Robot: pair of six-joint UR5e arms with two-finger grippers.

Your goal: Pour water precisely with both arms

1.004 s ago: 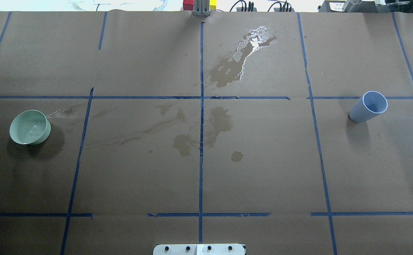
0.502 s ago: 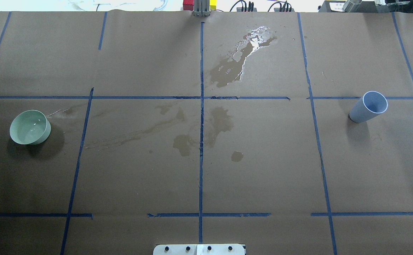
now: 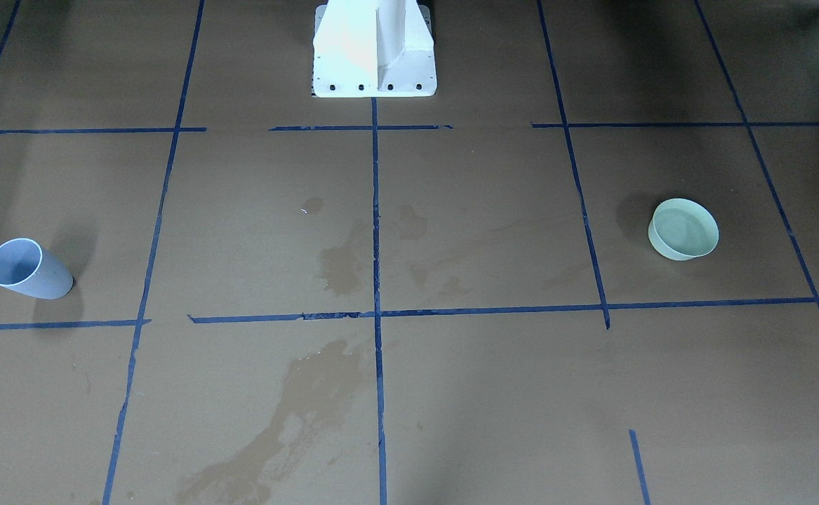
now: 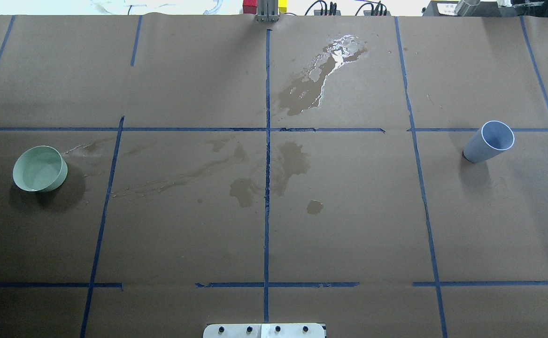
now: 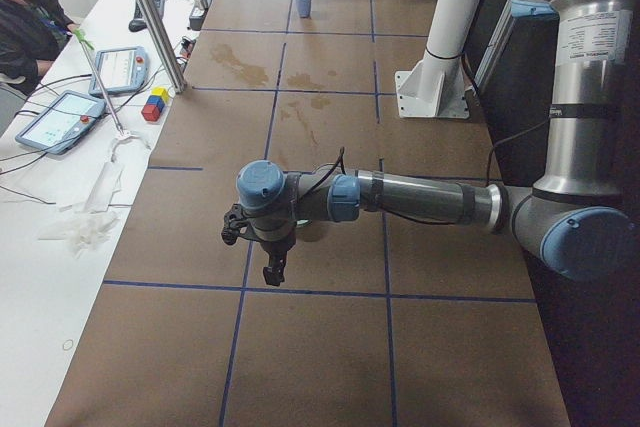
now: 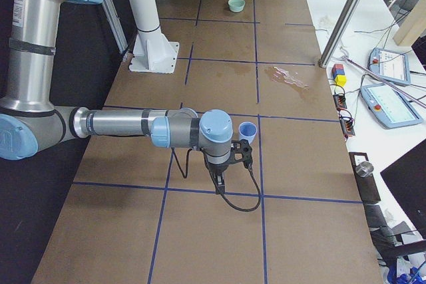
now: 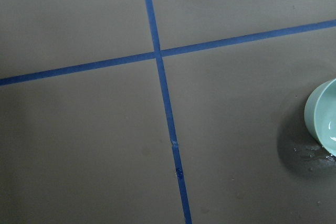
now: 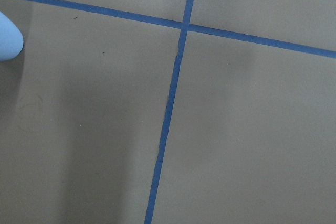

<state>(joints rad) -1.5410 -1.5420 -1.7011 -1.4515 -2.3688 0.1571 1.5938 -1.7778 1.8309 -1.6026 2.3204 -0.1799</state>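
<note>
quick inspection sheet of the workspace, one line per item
surface: brown paper with blue tape grid, damp stains, glinting puddle near far edge
job's things: green bowl holding water on robot's left; blue cup upright on its right
clutter: coloured blocks on side bench
grippers: left gripper and right gripper above the table; open or shut cannot tell
cables: black cable looped under right wrist
surroundings: operator, tablets

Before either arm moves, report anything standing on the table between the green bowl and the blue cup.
Nothing visible stands between them. Between the green bowl and the blue cup lie only flat wet stains and blue tape lines on the brown paper.
</note>
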